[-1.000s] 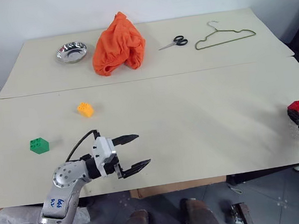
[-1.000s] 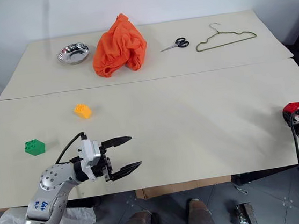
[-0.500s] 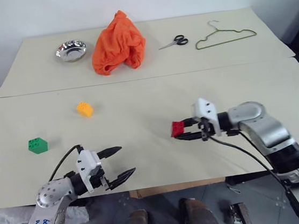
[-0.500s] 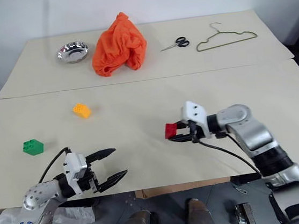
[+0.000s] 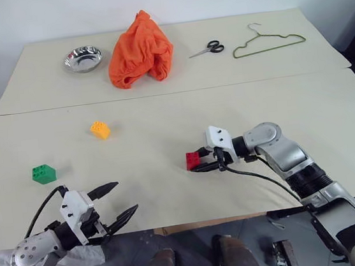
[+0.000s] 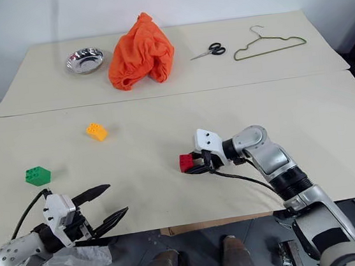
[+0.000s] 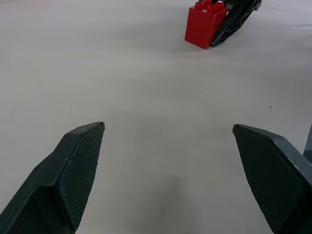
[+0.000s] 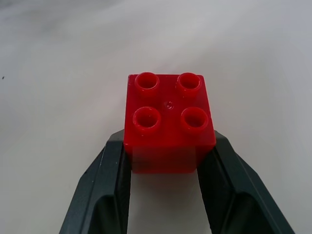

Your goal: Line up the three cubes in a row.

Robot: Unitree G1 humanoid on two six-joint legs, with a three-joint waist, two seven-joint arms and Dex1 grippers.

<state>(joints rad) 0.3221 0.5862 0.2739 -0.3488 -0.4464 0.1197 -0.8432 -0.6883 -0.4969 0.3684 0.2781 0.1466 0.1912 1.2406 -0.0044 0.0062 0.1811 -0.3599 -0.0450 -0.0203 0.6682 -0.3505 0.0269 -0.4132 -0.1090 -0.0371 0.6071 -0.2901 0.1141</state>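
Left eye view: R hand (image 5: 201,163) w/ red cube (image 5: 193,160) moved further left.

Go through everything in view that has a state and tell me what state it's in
red cube: clamped in right gripper, studs up
green cube: loose on table, studs up
yellow-orange cube: loose on table
left gripper: open, holding nothing
scissors: shut
orange cloth: bunched in a heap

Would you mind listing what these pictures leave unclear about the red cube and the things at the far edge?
- Red cube: whether it rests on the table or hangs just above; in the right wrist view its underside is hidden by the right end effector.
- Steel bowl: too small in the eye views to see any contents.
- Whatever lies under the orange cloth.
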